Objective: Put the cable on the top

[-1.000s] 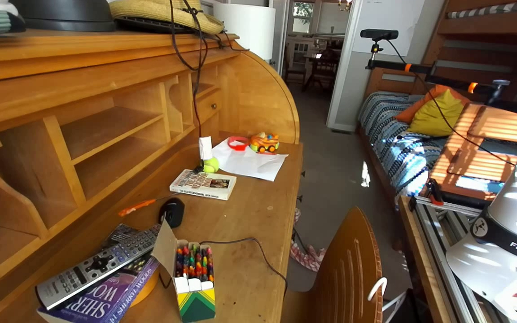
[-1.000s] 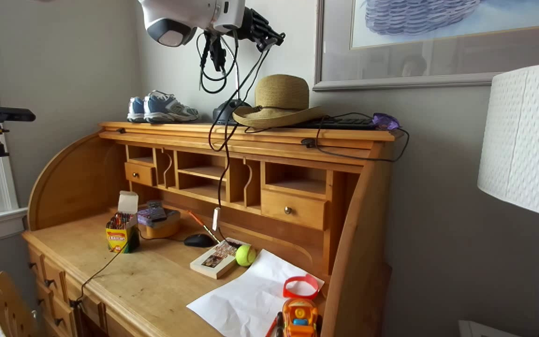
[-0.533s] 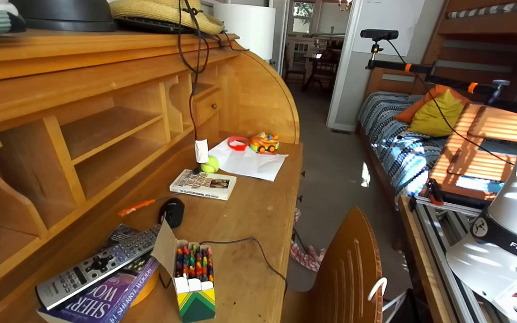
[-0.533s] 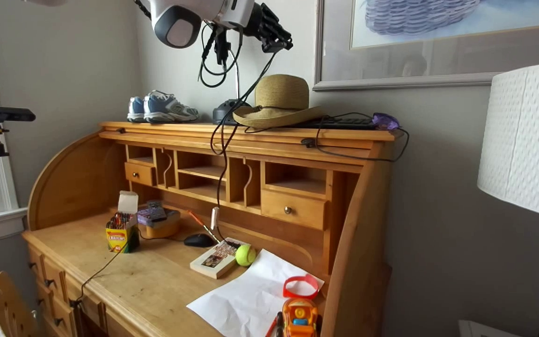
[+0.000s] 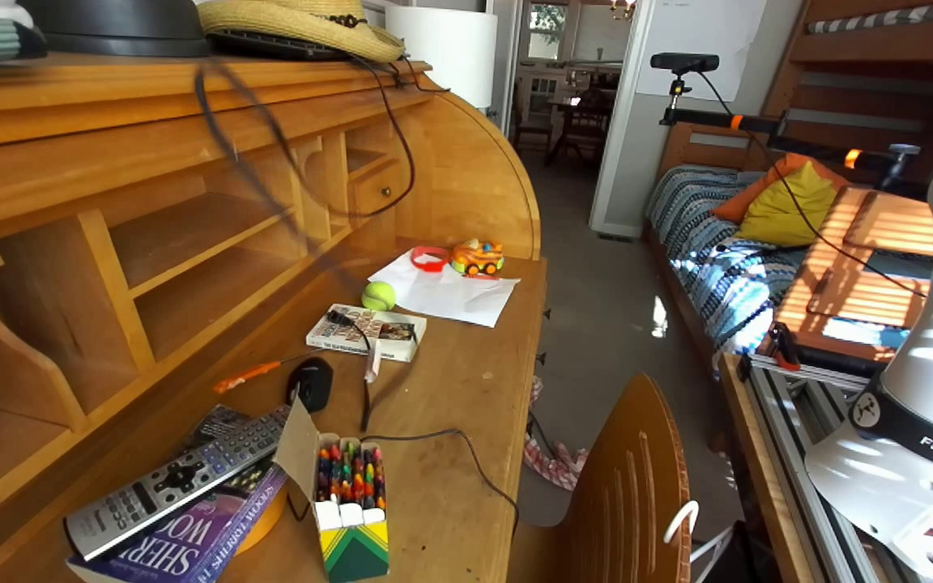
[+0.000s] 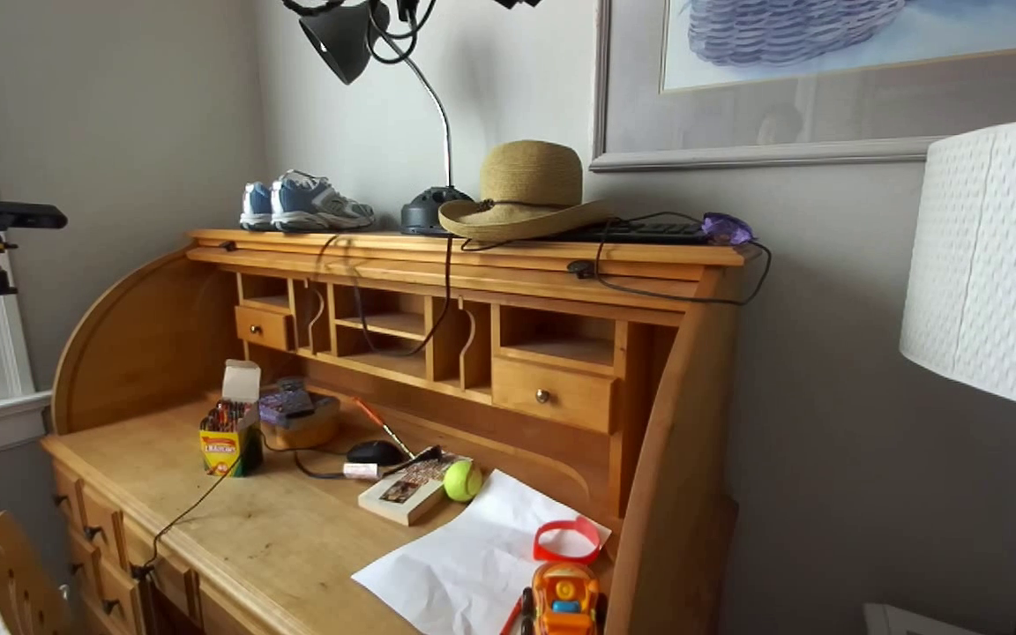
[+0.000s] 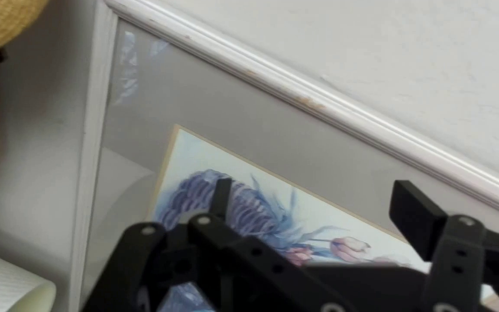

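Loose and partly blurred, the black cable (image 6: 449,282) hangs in a loop in front of the cubbyholes, its upper part running over the ledge edge by the hat. Its lower length lies on the writing surface, with a white tag (image 6: 361,471) beside the book and a plug (image 5: 338,317) on the book. The top (image 6: 517,252) is the hutch's wooden upper ledge, seen in both exterior views. My gripper (image 7: 319,207) stands open with nothing between its fingers, facing the framed picture. In an exterior view only a sliver of it shows at the upper edge.
On the ledge stand shoes (image 6: 305,203), a lamp base (image 6: 427,212), a straw hat (image 6: 530,181) and a keyboard (image 6: 649,231), with another dark cord (image 6: 720,302) drooping at that end. A picture frame (image 6: 825,152) hangs behind. Below sit a crayon box (image 5: 353,518) and tennis ball (image 5: 378,296).
My gripper has opened and let go of the cable, and has risen almost out of the exterior view. The cable has dropped from it, its tagged end now down on the desk.
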Available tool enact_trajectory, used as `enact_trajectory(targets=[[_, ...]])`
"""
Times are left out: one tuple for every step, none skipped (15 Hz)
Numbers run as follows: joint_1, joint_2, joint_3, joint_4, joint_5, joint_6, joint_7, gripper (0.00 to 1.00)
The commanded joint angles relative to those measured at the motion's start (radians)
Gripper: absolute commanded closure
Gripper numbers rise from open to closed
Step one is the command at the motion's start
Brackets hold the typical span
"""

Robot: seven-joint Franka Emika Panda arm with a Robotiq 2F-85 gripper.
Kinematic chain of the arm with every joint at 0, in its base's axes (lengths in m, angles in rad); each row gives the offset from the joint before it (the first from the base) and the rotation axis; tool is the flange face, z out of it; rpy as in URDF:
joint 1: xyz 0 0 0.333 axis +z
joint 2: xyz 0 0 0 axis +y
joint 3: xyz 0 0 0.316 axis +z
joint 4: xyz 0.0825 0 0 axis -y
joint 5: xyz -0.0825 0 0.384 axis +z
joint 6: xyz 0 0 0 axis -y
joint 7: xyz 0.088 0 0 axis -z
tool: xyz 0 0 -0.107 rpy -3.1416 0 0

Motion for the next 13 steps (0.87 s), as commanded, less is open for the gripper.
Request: enact_trajectory(targets=[[-0.029,0.079,-0.021,0.183,-0.012,-0.014,0.063,0.0],[-0.039,0.082,-0.006,0.202,0.001,0.002,0.031,0.0],[-0.043,0.085,0.001,0.213,0.004,0.013,0.004,0.0],[-0.133,0.067,0.152,0.221,-0.096,0.042,0.007,0.0],[-0.156,0.074,0.19,0.239,-0.109,0.054,-0.023,0.0],[-0.118,0.09,0.135,0.248,-0.038,0.078,-0.099,0.0],[-0.1,0.046,0.129,0.192,-0.065,0.043,-0.039,0.0],[-0.106,0.053,0.131,0.201,-0.06,0.054,-0.065,0.0],[-0.108,0.058,0.131,0.206,-0.06,0.059,-0.075,0.0],[-0.108,0.062,0.131,0.208,-0.06,0.062,-0.08,0.0],[-0.108,0.065,0.131,0.211,-0.06,0.065,-0.082,0.0],[-0.108,0.068,0.131,0.215,-0.06,0.067,-0.083,0.0],[-0.108,0.069,0.131,0.217,-0.06,0.067,-0.084,0.0]])
